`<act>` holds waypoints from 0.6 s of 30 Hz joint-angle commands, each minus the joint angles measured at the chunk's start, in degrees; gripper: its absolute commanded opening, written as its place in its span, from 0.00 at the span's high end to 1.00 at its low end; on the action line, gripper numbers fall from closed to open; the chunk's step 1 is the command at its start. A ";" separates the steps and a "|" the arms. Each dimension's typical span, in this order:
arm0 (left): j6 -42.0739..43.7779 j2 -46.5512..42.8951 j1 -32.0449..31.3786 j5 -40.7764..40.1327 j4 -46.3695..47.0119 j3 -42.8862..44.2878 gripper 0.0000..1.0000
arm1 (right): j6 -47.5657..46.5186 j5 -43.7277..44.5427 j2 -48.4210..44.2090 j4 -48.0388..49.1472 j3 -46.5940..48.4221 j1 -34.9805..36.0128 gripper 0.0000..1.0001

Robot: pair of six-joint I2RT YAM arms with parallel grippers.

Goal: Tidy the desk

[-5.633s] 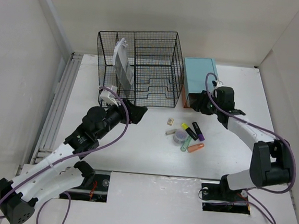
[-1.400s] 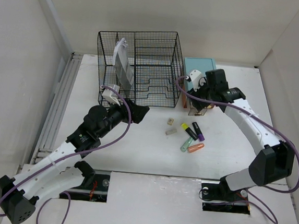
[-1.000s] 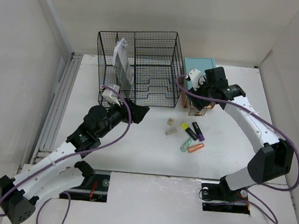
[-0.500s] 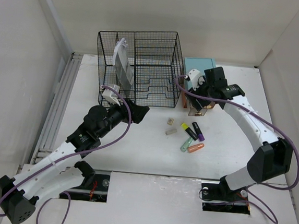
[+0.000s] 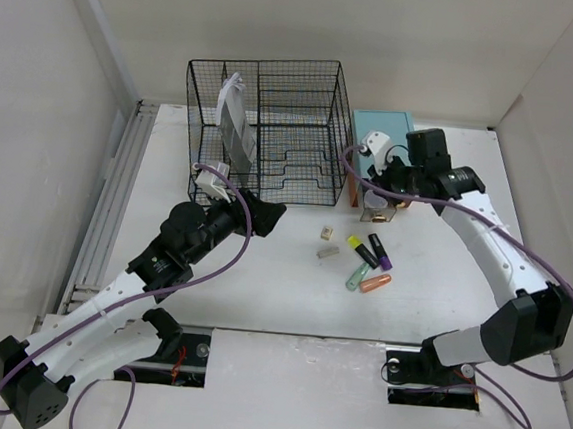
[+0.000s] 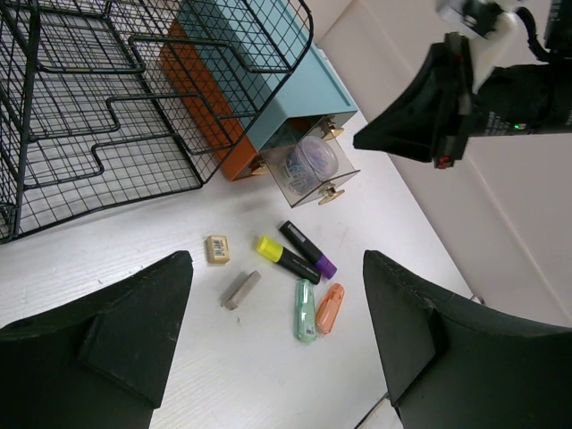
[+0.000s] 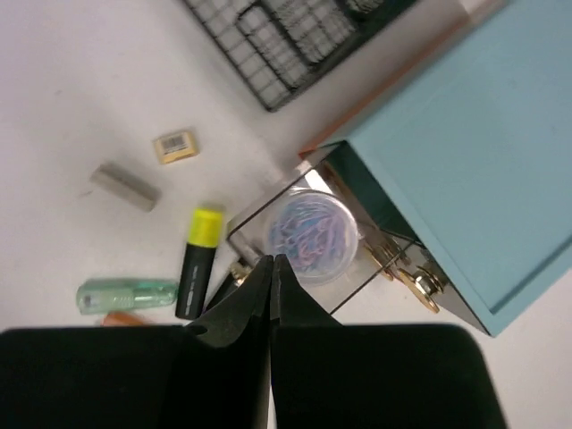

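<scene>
Looking down from above, the table (image 5: 259, 302) carries everything. It is rigid and fixed, with nothing on it to grip, so I judge any hold belongs on the light loose pieces lying on it. The markers (image 5: 368, 262) and two erasers (image 5: 327, 241) lie right of centre. Just beyond them the clear drawer (image 5: 379, 211) stands open from the teal box (image 5: 379, 127), with the wire organizer (image 5: 264, 122) to its left. The right claw (image 5: 378, 174) hovers over the drawer, and the left claw (image 5: 266, 215) sits by the organizer's near corner.

From the left wrist, the left claw's fingers stand wide apart and empty. The markers look smooth and round, so they are likely to roll and are best pinched mid-barrel. They lie close together, which crowds any approach.

From the right wrist, the right claw's fingers are pressed together, holding nothing. They hang above the drawer, where a clip tub (image 7: 313, 237) lies. The brass knobs (image 7: 420, 284) offer the drawer's only handhold.
</scene>
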 commanded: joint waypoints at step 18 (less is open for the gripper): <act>-0.82 -1.63 -0.33 0.63 2.78 -0.73 0.26 | -13.36 1.74 3.01 5.75 -11.86 -1.23 1.00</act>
